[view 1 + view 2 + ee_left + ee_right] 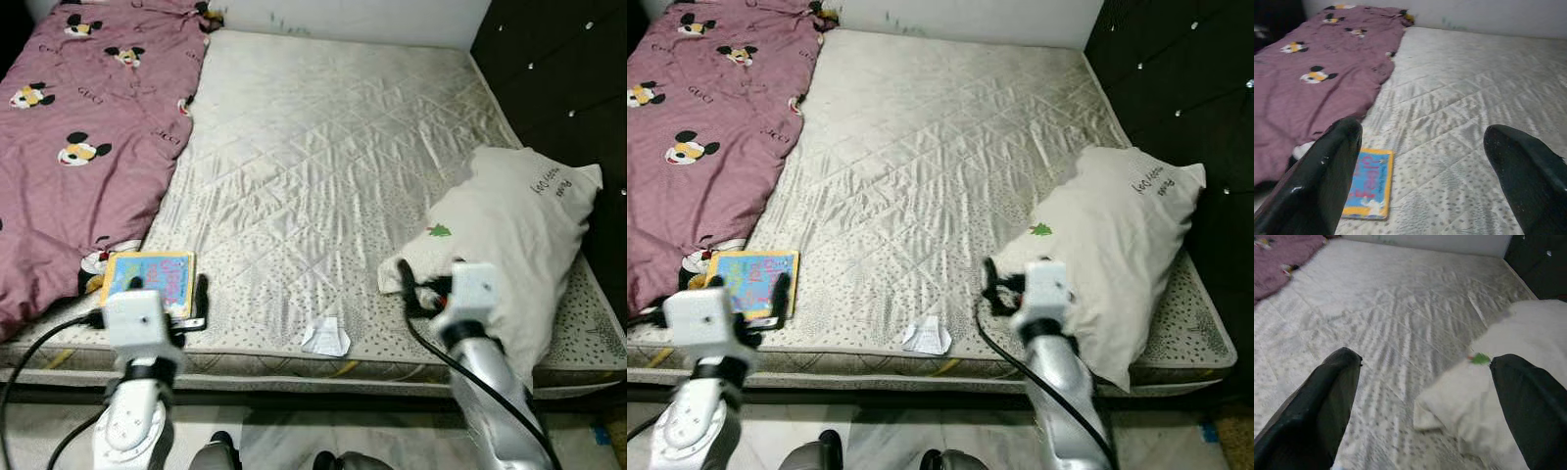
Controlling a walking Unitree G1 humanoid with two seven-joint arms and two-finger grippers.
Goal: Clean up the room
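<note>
A children's book point(147, 277) with a blue and yellow cover lies on the mattress point(323, 157) by the front left edge, next to a pink Mickey Mouse blanket point(88, 127). My left gripper point(167, 291) hovers open just in front of the book point(1369, 183), holding nothing. A white pillow point(509, 245) lies crooked at the front right of the bed. My right gripper point(431, 289) is open at the pillow's near corner point(1449, 406), its fingers point(1317, 411) spread and empty. A small crumpled white paper point(326, 338) rests near the front edge between the arms.
The blanket covers the bed's left side up to the far wall. A dark studded panel point(558, 78) runs along the right side of the bed. The bed's front edge point(294, 370) lies just before me, with pale floor below.
</note>
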